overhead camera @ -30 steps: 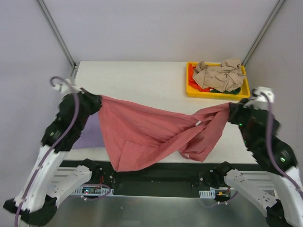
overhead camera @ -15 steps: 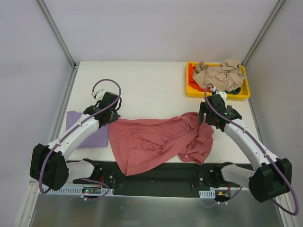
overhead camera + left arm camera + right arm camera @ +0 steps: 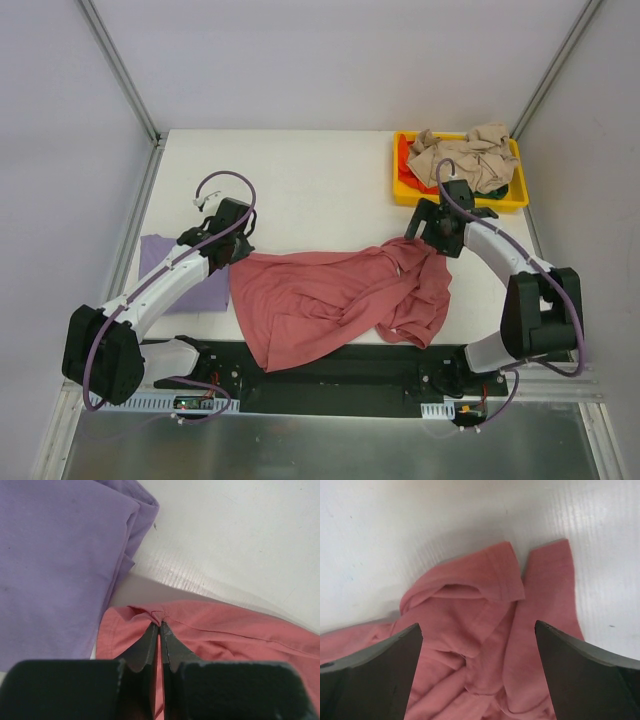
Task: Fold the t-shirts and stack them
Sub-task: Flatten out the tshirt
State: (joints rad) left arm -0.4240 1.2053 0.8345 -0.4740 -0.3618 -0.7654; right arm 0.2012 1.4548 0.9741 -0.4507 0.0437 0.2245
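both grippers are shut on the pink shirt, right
Not both. The right gripper is open, fingers spread wide over the pink shirt and gripping nothing, as the right wrist view shows. The left gripper is shut on its edge.

Bright, even light; soft shadows

Dusty red-pink t-shirt (image 3: 320,300); lavender t-shirt (image 3: 160,265); beige t-shirt (image 3: 460,160); yellow tray (image 3: 420,196); white table (image 3: 300,180).

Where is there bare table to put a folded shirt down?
The far half of the table is bare, between its left edge and the yellow tray. The near half is crowded with the lavender shirt and pink shirt.
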